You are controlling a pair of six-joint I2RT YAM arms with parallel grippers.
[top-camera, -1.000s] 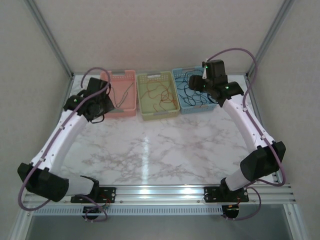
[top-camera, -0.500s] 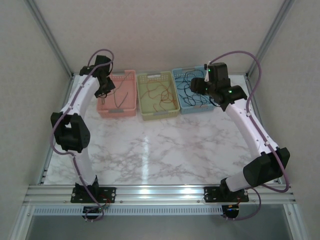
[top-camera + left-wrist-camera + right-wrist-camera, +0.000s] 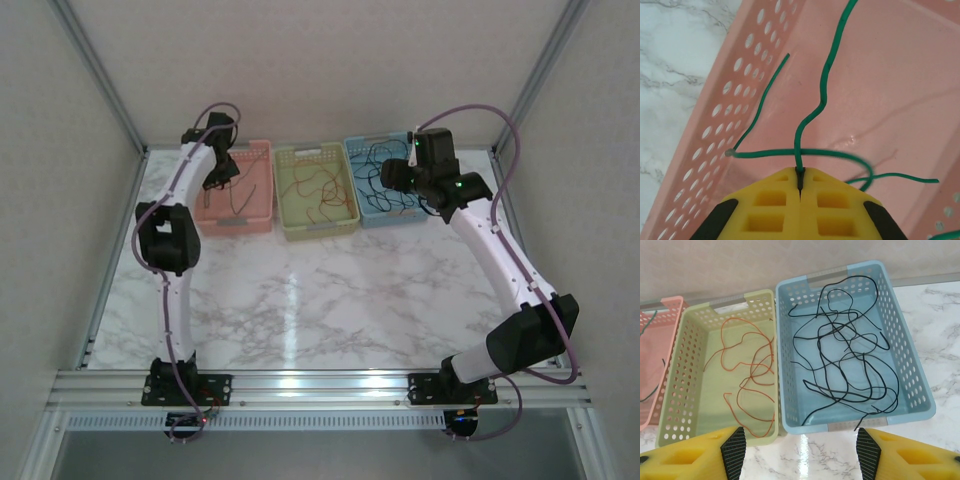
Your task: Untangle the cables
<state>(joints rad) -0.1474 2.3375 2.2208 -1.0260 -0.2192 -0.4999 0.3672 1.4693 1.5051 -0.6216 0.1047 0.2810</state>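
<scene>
Left gripper point(image 3: 800, 181) is down over the pink basket point(image 3: 735, 100), and its yellow pads point(image 3: 772, 202) are pressed flat together, pinching a green cable point(image 3: 823, 90) right at the seam. From that pinch the wire climbs in a wavy line across the pink floor to the top of the wrist view. A second stretch of it loops sideways just ahead of the pads, with one loose end lying near the perforated side wall and another trailing off to the right. Over to the right gripper point(image 3: 800, 452): jaws spread wide, nothing between them, hanging above the near end of the blue basket point(image 3: 912, 375). Inside that basket, the black cables point(image 3: 850, 357) lie in overlapping loops, a proper knotty heap on the floor. Next door, in the pale green basket point(image 3: 687, 365), the orange cables point(image 3: 758, 371) sit in loose curls, well spread out. From above, the three baskets stand side by side along the far edge of the marble table point(image 3: 330, 290): pink on the left, green in the middle, blue on the right.
</scene>
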